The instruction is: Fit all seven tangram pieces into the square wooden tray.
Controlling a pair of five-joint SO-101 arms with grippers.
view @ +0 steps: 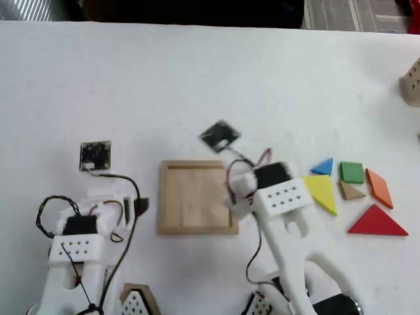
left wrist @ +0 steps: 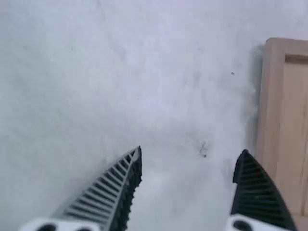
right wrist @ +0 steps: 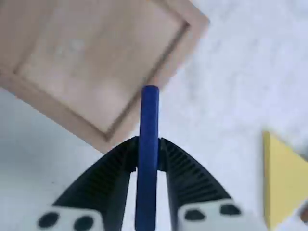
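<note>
The square wooden tray lies bare at the table's middle, also as tray and tray. My right gripper is shut on a dark blue piece held edge-on just above the tray's right rim; in the high view that gripper sits at the same rim. Right of it lie a yellow triangle, a small blue triangle, a green square, a tan triangle, an orange parallelogram and a red triangle. My left gripper stands open over bare table left of the tray.
A pale wooden object with holes stands at the far right edge. The yellow triangle lies close beside my right gripper. White tabletop stretches behind the tray to the back edge.
</note>
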